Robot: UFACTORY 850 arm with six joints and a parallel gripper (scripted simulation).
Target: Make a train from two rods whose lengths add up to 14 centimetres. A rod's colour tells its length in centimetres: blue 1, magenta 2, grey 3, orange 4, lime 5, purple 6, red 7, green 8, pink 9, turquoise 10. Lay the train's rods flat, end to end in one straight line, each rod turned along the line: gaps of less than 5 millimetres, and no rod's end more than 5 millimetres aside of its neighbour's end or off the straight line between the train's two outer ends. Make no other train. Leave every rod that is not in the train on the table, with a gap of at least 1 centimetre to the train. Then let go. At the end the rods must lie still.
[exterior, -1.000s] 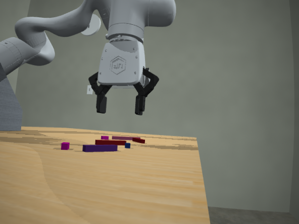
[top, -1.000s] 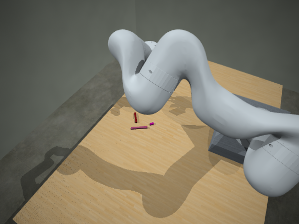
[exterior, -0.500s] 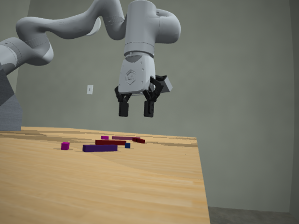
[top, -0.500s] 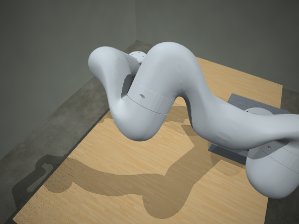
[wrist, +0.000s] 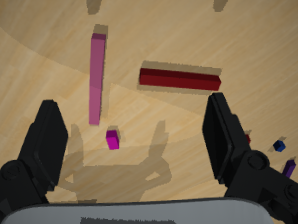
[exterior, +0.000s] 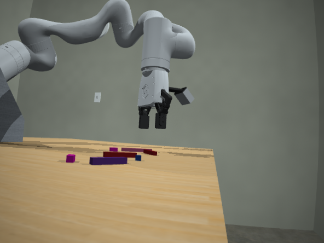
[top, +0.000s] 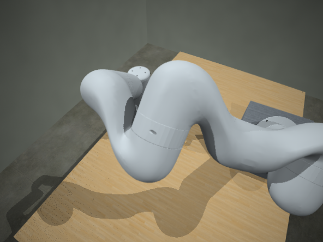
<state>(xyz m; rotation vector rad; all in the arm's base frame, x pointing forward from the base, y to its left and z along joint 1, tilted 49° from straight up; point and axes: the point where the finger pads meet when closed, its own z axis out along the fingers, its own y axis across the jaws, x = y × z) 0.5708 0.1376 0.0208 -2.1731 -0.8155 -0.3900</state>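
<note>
My gripper (exterior: 152,121) is open and empty, hanging well above the table over the group of rods. In the wrist view it (wrist: 133,112) looks down on a red rod (wrist: 180,78) lying crosswise, a pink rod (wrist: 97,78) lying lengthwise to its left, and a small magenta rod (wrist: 112,139). A blue rod (wrist: 278,144) and a purple rod (wrist: 290,167) show past the right finger. In the exterior view I see two red rods (exterior: 119,154) (exterior: 150,152), the purple rod (exterior: 108,160), the blue rod (exterior: 138,157), the pink rod (exterior: 132,149) and two magenta rods (exterior: 70,158) (exterior: 113,149). All lie flat and apart.
In the top view the arm (top: 174,117) hides all the rods. The grey robot base (top: 273,114) stands at the table's right side. The table's right edge (exterior: 217,186) runs some way from the rods.
</note>
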